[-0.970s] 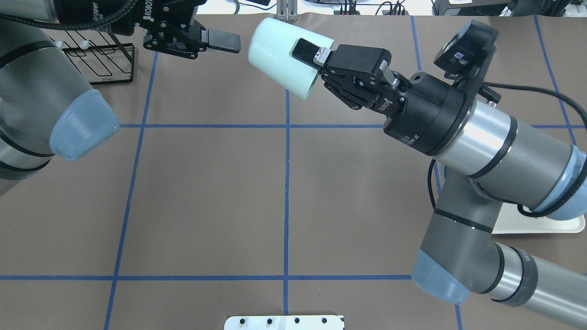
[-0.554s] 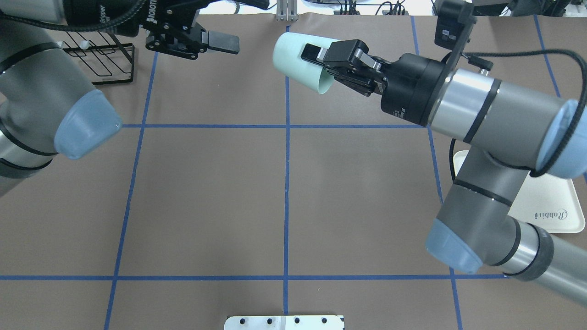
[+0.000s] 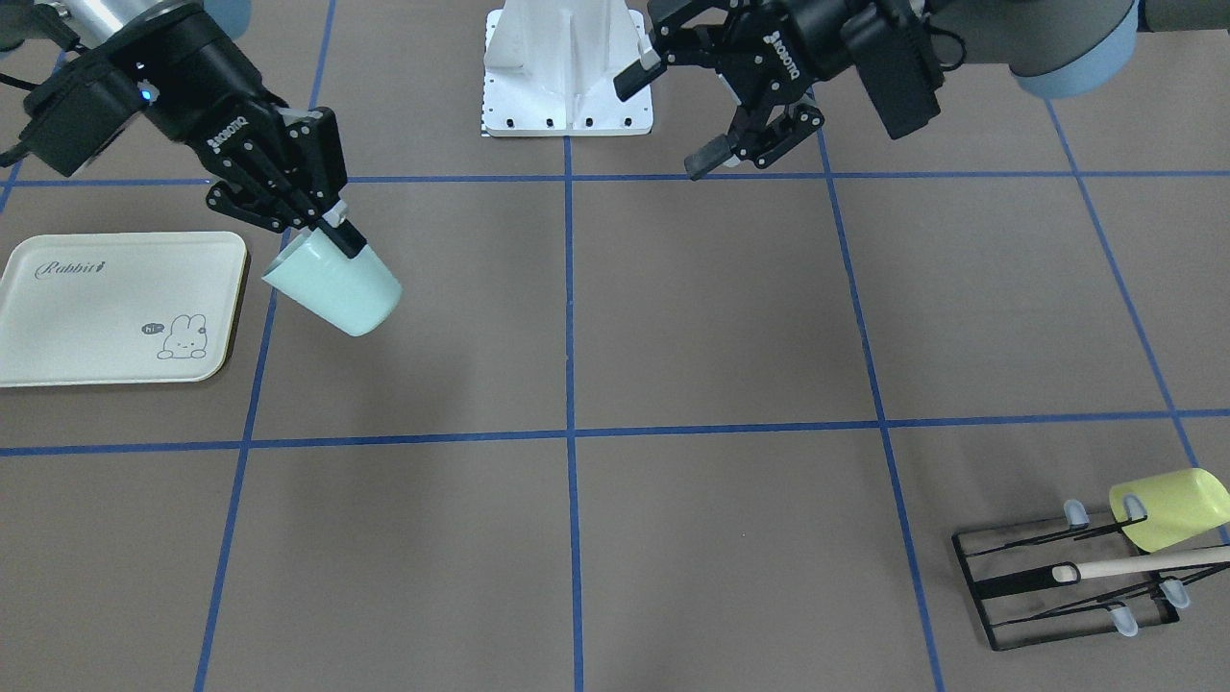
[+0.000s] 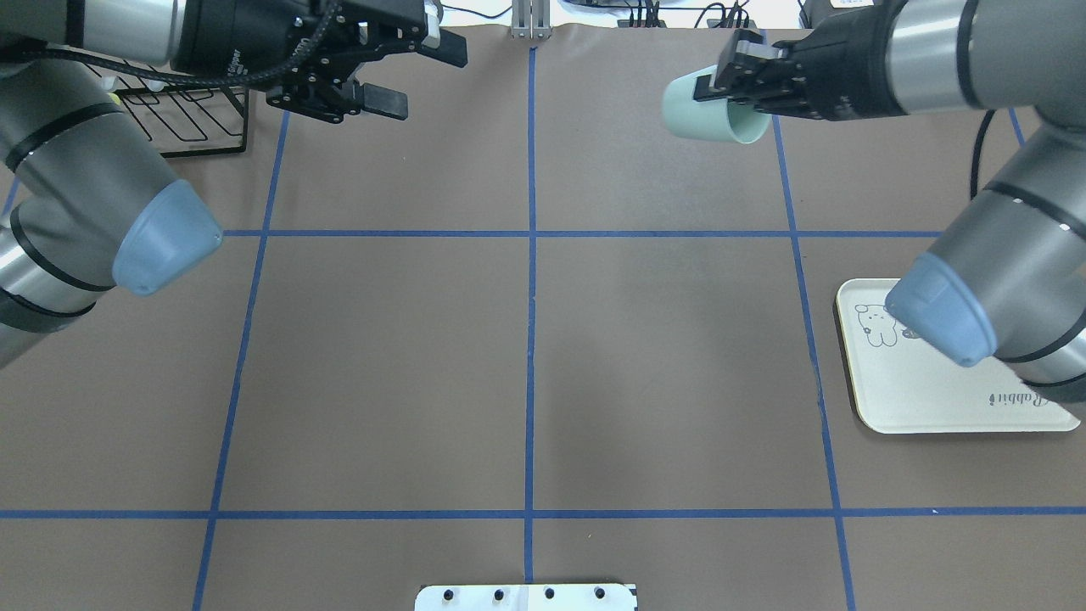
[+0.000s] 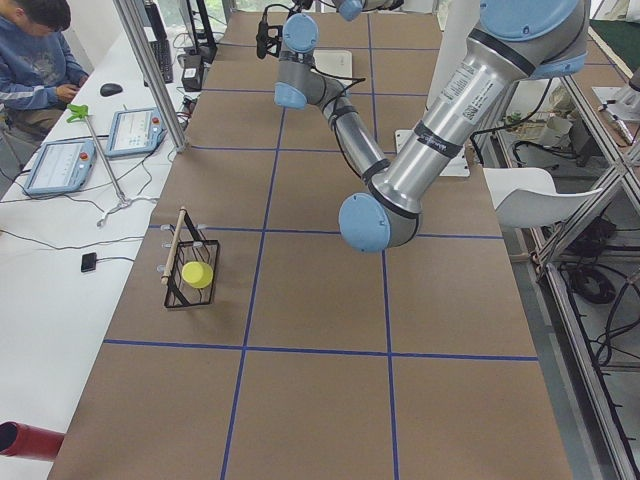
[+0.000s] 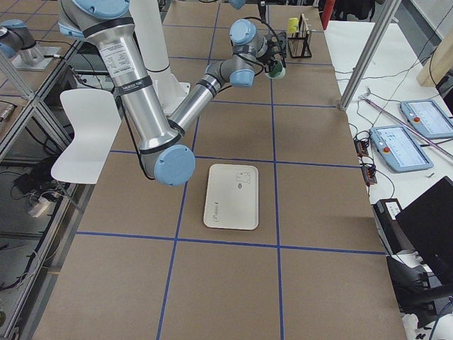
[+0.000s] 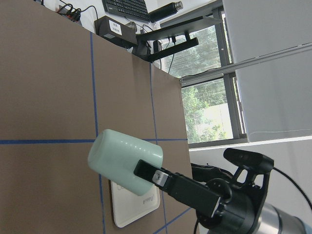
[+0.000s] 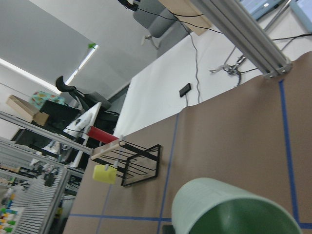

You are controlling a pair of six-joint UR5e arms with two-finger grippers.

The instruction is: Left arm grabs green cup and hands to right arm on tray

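Observation:
My right gripper [image 4: 721, 85] is shut on the rim of the pale mint-green cup [image 4: 706, 112] and holds it tilted in the air over the far right of the table. In the front view this gripper [image 3: 327, 231] and the cup [image 3: 336, 285] hang just beside the cream "Rabbit" tray [image 3: 106, 317], not over it. The tray [image 4: 933, 403] lies at the right, partly under my right arm's elbow. My left gripper [image 4: 431, 82] is open and empty at the far left; it also shows in the front view [image 3: 661, 125]. The left wrist view shows the cup [image 7: 122, 161]; the right wrist view shows it too [image 8: 229, 209].
A black wire rack [image 3: 1067, 586] at the far left corner holds a yellow-green cup [image 3: 1168, 495] and a wooden stick. The rack also shows overhead [image 4: 187, 119]. A white base plate [image 4: 526, 596] sits at the near edge. Blue tape lines grid the brown table.
My right arm has swung to the right with the cup, away from the left gripper and towards the tray's side. The left gripper has stayed open at the far left.

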